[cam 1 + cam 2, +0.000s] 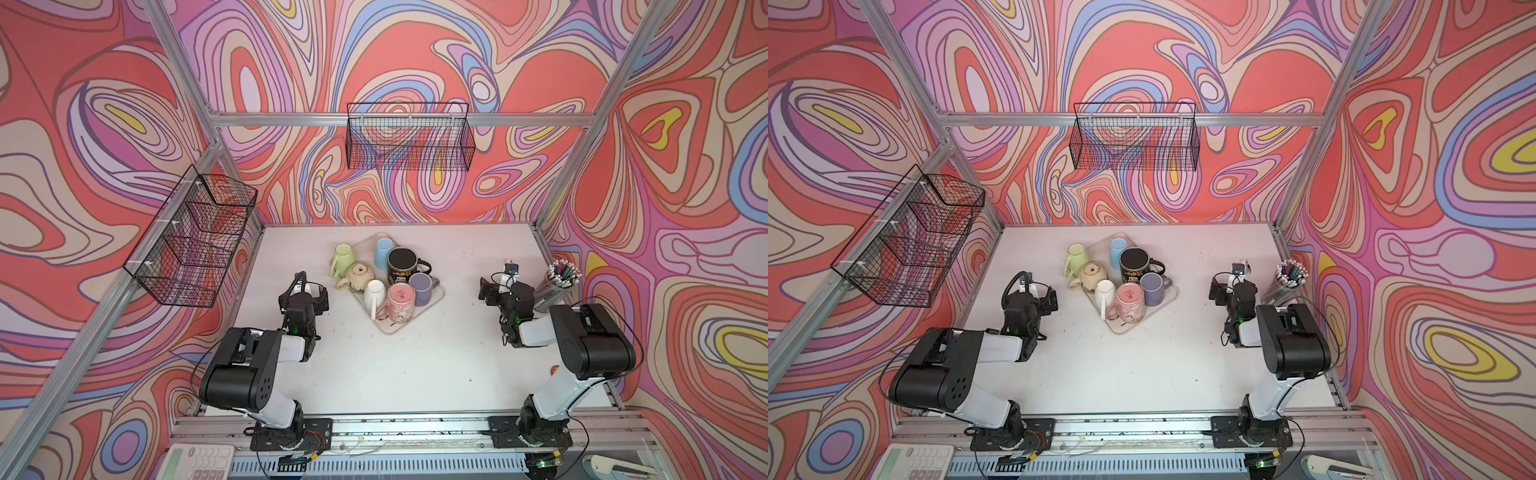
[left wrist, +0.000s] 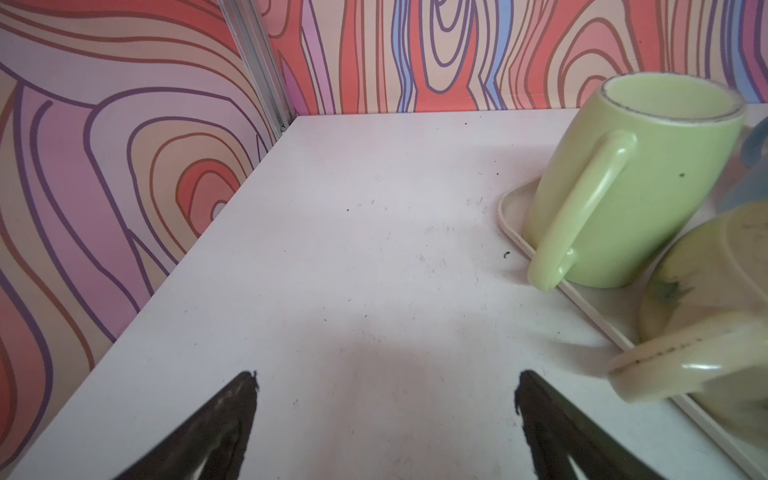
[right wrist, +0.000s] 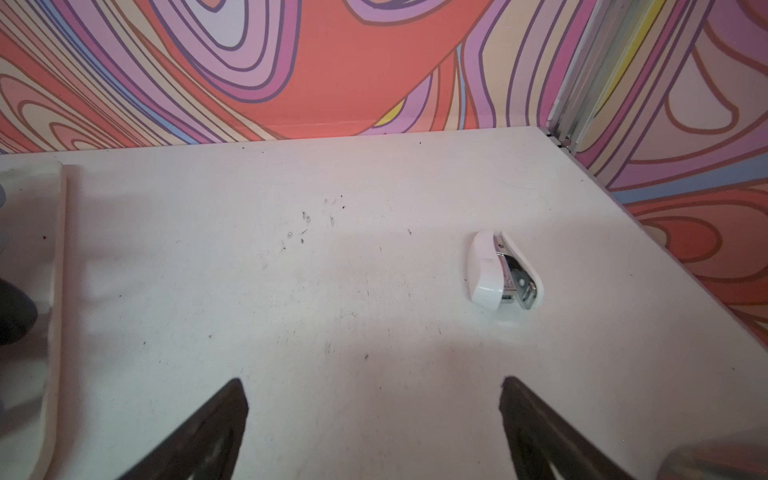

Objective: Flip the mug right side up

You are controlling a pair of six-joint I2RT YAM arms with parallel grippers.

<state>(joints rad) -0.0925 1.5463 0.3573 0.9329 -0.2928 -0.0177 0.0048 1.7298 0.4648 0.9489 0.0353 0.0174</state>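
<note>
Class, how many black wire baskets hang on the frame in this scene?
2. The back basket hangs on the rear rail; the side basket hangs on the left rail. None seems hidden.

Found a tray [image 1: 390, 328] just behind the middle of the table [image 1: 415, 374], crowded with mugs [image 1: 403, 264], and a teapot [image 1: 360, 275] at its left edge. Spotted a stapler [image 3: 494, 270] well right of it, and a pen holder [image 1: 557, 286] beside the right wall. Noted a rear basket [image 1: 409, 141] hung on the back wall and a side basket [image 1: 195, 241] on the left wall.
</note>
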